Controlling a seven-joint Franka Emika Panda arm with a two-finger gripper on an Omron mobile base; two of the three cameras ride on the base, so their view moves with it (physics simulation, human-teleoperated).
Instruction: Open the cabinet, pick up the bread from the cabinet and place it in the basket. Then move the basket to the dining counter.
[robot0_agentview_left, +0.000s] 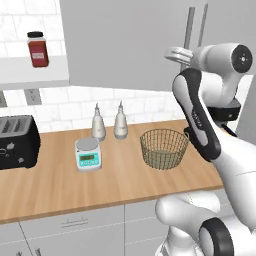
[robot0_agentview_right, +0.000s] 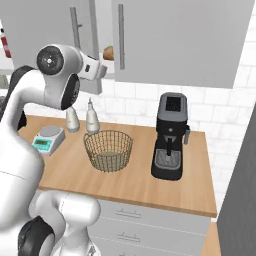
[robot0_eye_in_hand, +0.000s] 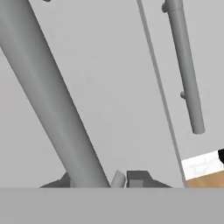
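The two-finger gripper (robot0_eye_in_hand: 111, 178) sits right at the long vertical grey bar handle (robot0_eye_in_hand: 52, 96) of the grey wall-mounted cabinet (robot0_agentview_left: 125, 45). In the hand view the bar runs down between the dark finger tips, one tip (robot0_eye_in_hand: 138, 178) showing just beside it; whether the tips press on the bar or stand slightly off it cannot be told. A second bar handle (robot0_eye_in_hand: 186, 65) hangs on the neighbouring door.

In the right base view the left door stands ajar, and through the gap the small round golden-brown bread roll (robot0_agentview_right: 108, 52) lies inside the cabinet, partly hidden by the door edge.

Below, on the wood worktop (robot0_agentview_left: 60, 185), the round tan-bronze wire mesh basket (robot0_agentview_left: 164, 148) stands upright with nothing in it. Near it are two pale grey bottles (robot0_agentview_left: 98, 123) side by side and a small white kitchen scale (robot0_agentview_left: 88, 153) with a green display whose writing is too small to read. A black toaster (robot0_agentview_left: 17, 141) stands at the far left, and a black coffee machine (robot0_agentview_right: 170, 135) to the basket's right. On a white open shelf (robot0_agentview_left: 35, 75) stands a jar (robot0_agentview_left: 38, 49) with dark red contents and a black lid; no label can be read.
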